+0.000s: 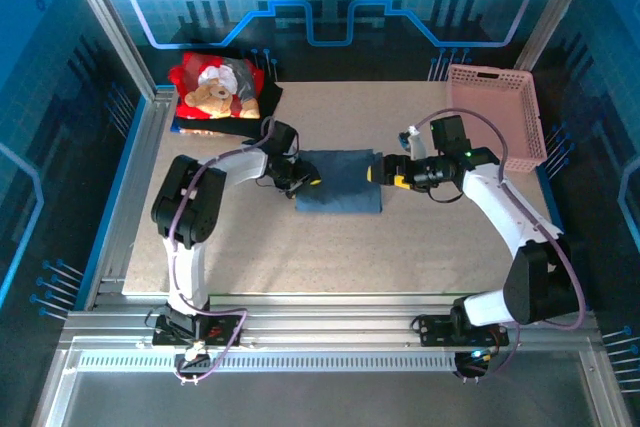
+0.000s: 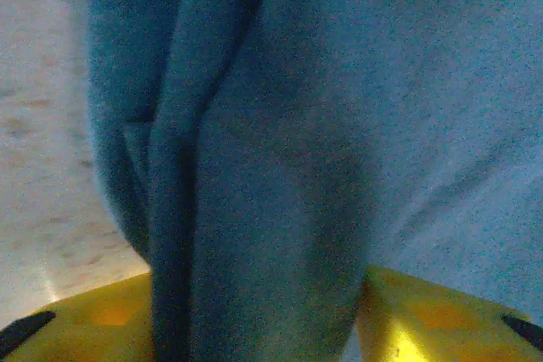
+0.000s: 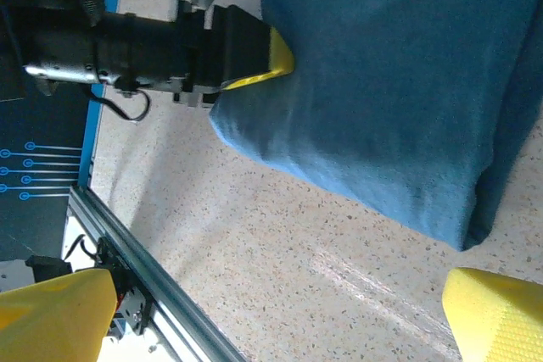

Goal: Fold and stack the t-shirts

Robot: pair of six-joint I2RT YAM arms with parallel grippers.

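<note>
Left tool (image 2: 259, 328) pinching slate-blue shirt (image 1: 342, 187) edge; right tool (image 3: 273, 315) open beside it; pink basket (image 1: 492, 73) well apart.

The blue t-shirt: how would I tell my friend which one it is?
Look at the speckled table and find its middle, between the left claw and the right claw. The blue t-shirt lies there folded into a flat rectangle. It is plain, unlike the red teddy-bear shirt in the far left corner.

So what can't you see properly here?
- Left wrist view: blue t-shirt folds cover the left gripper tips, so its grip is unclear.
- Top view: red teddy-bear t-shirt hides most of the black t-shirt underneath.
- Right wrist view: right gripper fingers cut off by the bottom edge.
</note>
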